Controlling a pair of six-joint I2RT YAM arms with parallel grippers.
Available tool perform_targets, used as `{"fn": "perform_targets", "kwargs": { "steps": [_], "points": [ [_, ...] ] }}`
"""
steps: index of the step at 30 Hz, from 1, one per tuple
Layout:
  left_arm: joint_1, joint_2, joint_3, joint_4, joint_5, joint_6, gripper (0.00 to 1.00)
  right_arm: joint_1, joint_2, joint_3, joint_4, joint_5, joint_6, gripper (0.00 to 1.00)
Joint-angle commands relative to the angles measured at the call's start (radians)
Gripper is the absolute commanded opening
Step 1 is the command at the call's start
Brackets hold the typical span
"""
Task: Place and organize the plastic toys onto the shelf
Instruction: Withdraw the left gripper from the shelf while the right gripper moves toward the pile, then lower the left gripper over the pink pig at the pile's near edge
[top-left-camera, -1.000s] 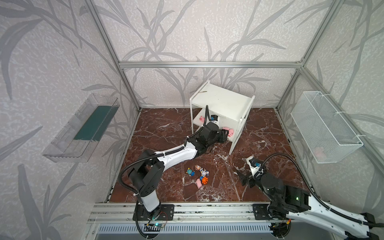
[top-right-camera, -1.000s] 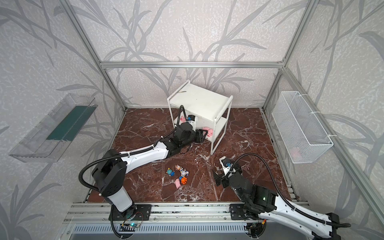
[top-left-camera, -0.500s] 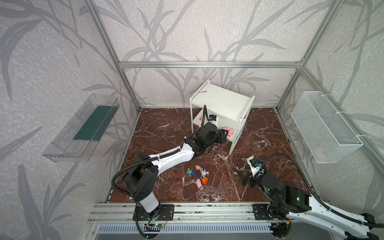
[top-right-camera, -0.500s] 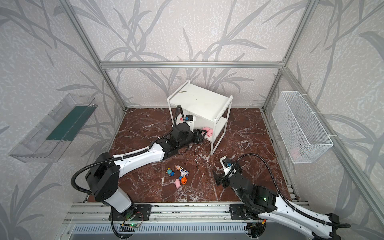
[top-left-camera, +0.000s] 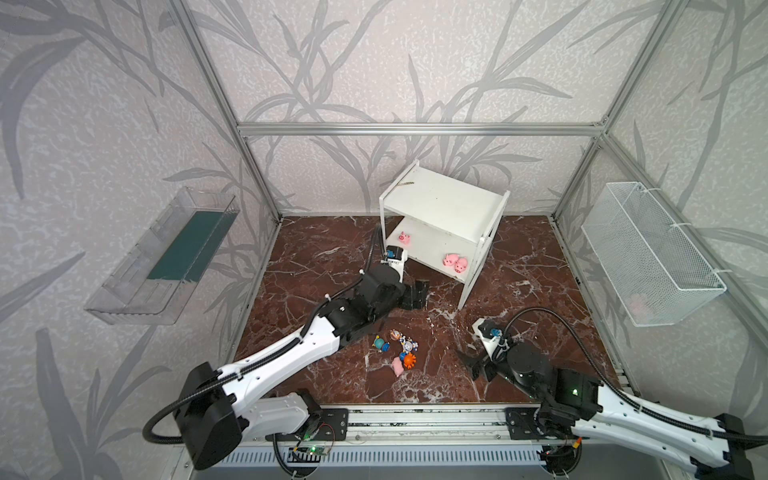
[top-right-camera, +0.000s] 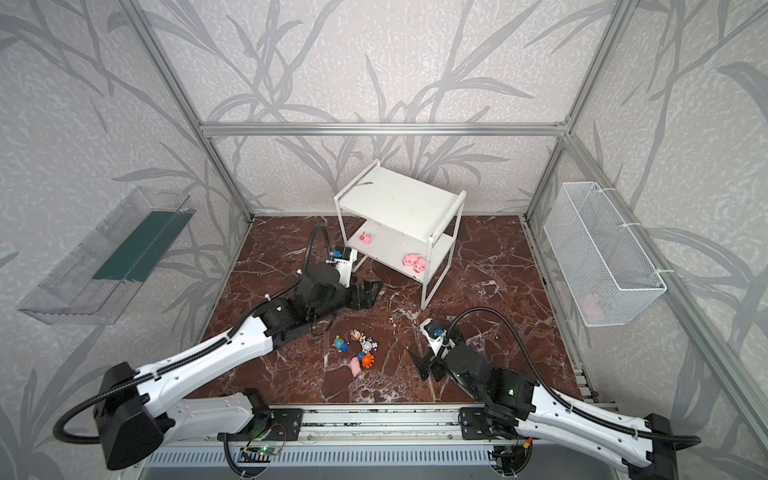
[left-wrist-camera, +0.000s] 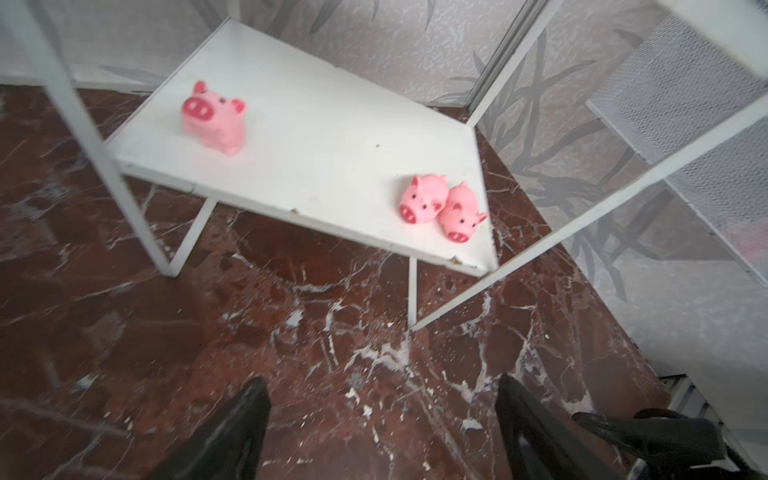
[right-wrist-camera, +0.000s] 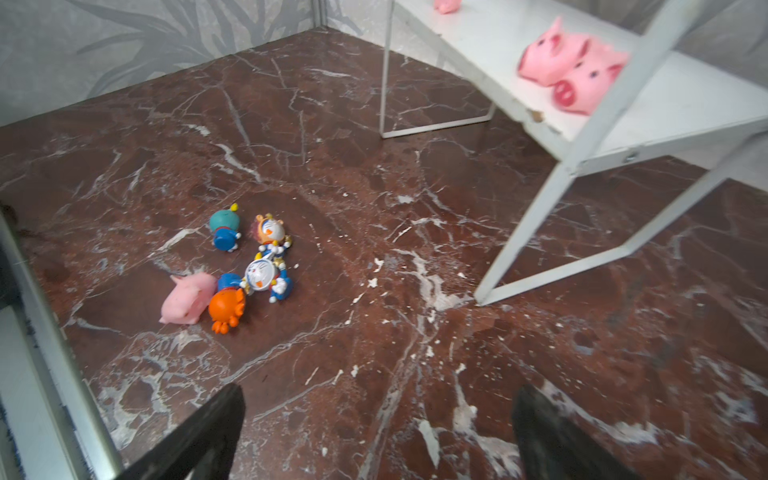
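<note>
While both arms sit low over the floor, neither holds a toy.

Left gripper: jaws spread, with only bare floor between them in the left wrist view. It is just in front of the shelf.

Right gripper: jaws spread wide and empty. It is right of the toy cluster and apart from it.

Shelf, lower board: three pigs.
- Lone pig stands upright near the left rear end.
- Pig pair sit touching each other at the right front corner.

Floor, between the two arms: five toys bunched close.
- Fourth pig lies against the orange figurine.
- White-gold figurine, brown figurine and teal figurine lie just behind them, nearer the shelf.
</note>
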Motion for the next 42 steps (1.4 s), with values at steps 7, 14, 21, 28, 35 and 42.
{"fn": "perform_targets", "kwargs": {
  "steps": [7, 14, 21, 28, 35, 42],
  "points": [
    [0.011, -0.327, -0.247, -0.271, -0.151, -0.094, 0.96, 0.047, 0.485, 0.079, 0.331, -0.297, 0.020, 0.86],
    [0.015, -0.484, -0.333, -0.330, -0.189, -0.124, 0.99, 0.094, 0.737, 0.212, 0.346, -0.281, 0.059, 0.80],
    [0.014, -0.438, -0.389, -0.288, -0.009, -0.203, 0.83, 0.094, 0.810, 0.285, 0.286, -0.214, 0.064, 0.80],
    [-0.003, -0.336, -0.459, -0.196, 0.233, -0.298, 0.59, 0.095, 0.809, 0.299, 0.249, -0.170, 0.067, 0.79],
    [-0.094, -0.235, -0.467, -0.144, 0.311, -0.316, 0.57, 0.091, 0.801, 0.288, 0.225, -0.125, 0.075, 0.80],
    [-0.128, -0.117, -0.456, -0.075, 0.310, -0.342, 0.44, 0.085, 0.765, 0.274, 0.210, -0.106, 0.061, 0.80]
  ]
}}
